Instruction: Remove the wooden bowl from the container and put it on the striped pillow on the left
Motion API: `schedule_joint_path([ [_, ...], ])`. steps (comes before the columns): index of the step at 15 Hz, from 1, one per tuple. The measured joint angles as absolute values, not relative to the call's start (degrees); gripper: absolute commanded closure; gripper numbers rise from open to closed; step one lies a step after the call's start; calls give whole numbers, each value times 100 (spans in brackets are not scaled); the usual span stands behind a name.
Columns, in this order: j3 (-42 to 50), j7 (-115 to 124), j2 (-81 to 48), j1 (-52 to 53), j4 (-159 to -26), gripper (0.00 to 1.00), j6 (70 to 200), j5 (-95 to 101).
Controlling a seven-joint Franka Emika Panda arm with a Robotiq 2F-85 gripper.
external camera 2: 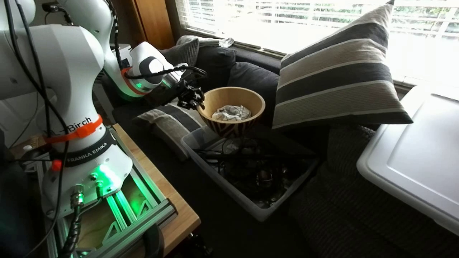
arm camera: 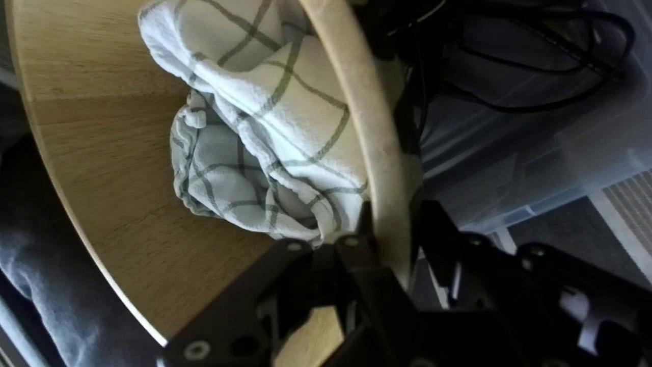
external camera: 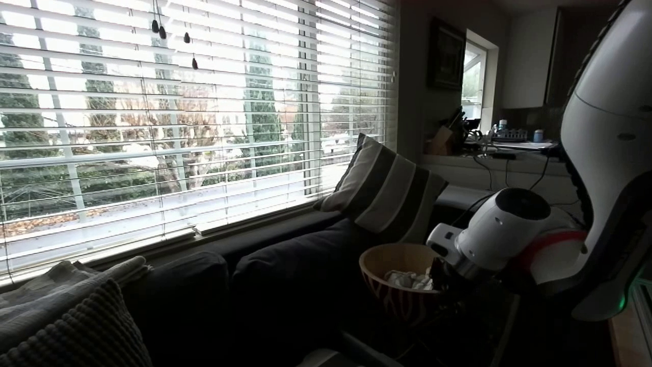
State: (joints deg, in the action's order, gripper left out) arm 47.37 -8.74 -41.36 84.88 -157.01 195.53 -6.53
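The gripper (arm camera: 395, 219) is pinching the bowl (external camera 2: 229, 96) by its rim above the bin (external camera 2: 263, 212); removal is looking done, though shadow is hiding the base. Placing on the striped pillow (external camera: 76, 326), away from the bin, is remaining.

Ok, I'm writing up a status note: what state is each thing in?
Gripper: shut on the rim of the bowl
Bowl: held above the bin
Cloth: crumpled in the bowl
Bin: open on top, not empty
Finely striped cushion: tilted, bowl not on it yet
Big banded cushion: tilted
Blinds: lowered, slats open
Robot base light: lit green
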Motion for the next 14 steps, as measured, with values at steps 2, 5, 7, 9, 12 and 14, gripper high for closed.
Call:
schedule_joint_path([
  [2,4774,-1115,-4112,8823,-15747,93,19599,-648],
  [5,4767,-1353,-4115,9160,-15664,74,19644,-613],
  [7,4768,-1387,-4120,9274,-15644,74,19658,-612],
  [9,4771,-1389,-4134,9288,-15648,74,19658,-612],
  [12,4780,-1390,-4150,9285,-15658,93,19658,-612],
  [14,4748,-1389,-4149,9270,-15656,93,19635,-612],
])
